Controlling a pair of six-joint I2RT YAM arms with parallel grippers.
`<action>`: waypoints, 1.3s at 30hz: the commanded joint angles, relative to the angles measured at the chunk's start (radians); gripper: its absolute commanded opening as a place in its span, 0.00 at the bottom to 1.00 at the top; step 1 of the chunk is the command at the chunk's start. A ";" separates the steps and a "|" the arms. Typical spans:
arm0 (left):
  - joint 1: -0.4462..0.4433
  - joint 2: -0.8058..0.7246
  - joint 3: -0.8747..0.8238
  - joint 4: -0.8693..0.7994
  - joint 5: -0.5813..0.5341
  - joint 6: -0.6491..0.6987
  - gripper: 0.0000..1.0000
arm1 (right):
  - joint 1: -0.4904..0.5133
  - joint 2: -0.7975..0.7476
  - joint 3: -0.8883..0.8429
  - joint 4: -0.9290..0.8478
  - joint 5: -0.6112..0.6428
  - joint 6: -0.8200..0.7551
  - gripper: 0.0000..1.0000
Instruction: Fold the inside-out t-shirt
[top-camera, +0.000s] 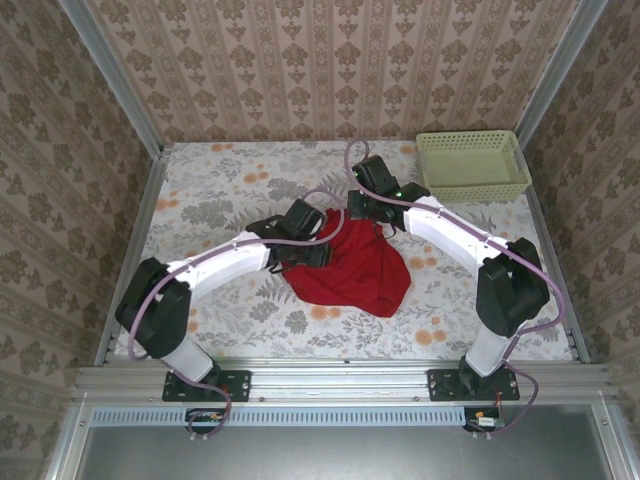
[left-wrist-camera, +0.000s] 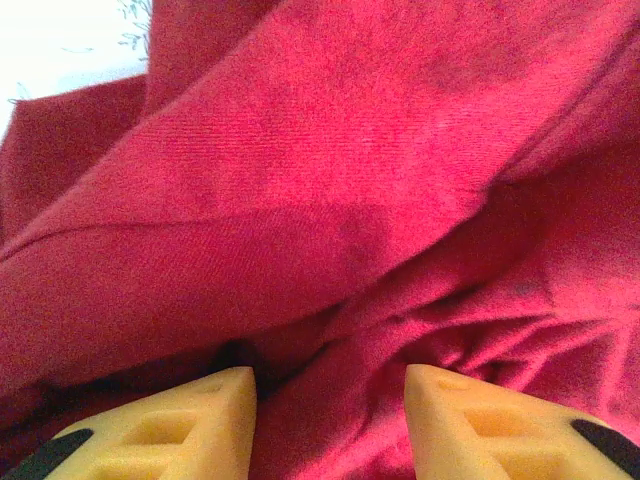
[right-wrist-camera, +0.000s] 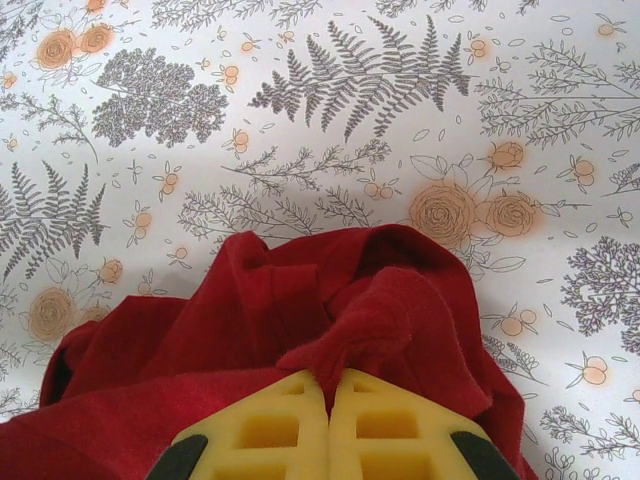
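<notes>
The red inside-out t-shirt (top-camera: 352, 268) lies crumpled in a heap at the middle of the table. My right gripper (top-camera: 366, 207) stands at the heap's far edge; in the right wrist view the right gripper (right-wrist-camera: 329, 385) is shut on a pinched ridge of the t-shirt (right-wrist-camera: 400, 300), which is lifted a little off the table. My left gripper (top-camera: 306, 236) sits over the heap's left side. In the left wrist view the left gripper (left-wrist-camera: 330, 400) is open, its yellow fingertips (left-wrist-camera: 225, 400) apart over rumpled cloth of the t-shirt (left-wrist-camera: 330, 180), with nothing pinched between them.
A pale yellow plastic basket (top-camera: 471, 165) stands at the far right corner. The floral tablecloth (top-camera: 220, 190) covers the table (right-wrist-camera: 300, 130), walled by patterned panels and metal rails on three sides.
</notes>
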 joint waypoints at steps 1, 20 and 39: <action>0.003 0.027 0.055 -0.007 -0.002 0.036 0.44 | -0.002 -0.031 0.012 0.009 -0.010 -0.019 0.00; 0.007 0.119 0.117 -0.033 -0.032 0.064 0.35 | -0.004 -0.040 -0.028 0.022 -0.016 -0.018 0.00; -0.014 0.097 0.178 -0.095 -0.105 0.080 0.00 | -0.004 -0.079 -0.065 0.014 0.032 -0.024 0.00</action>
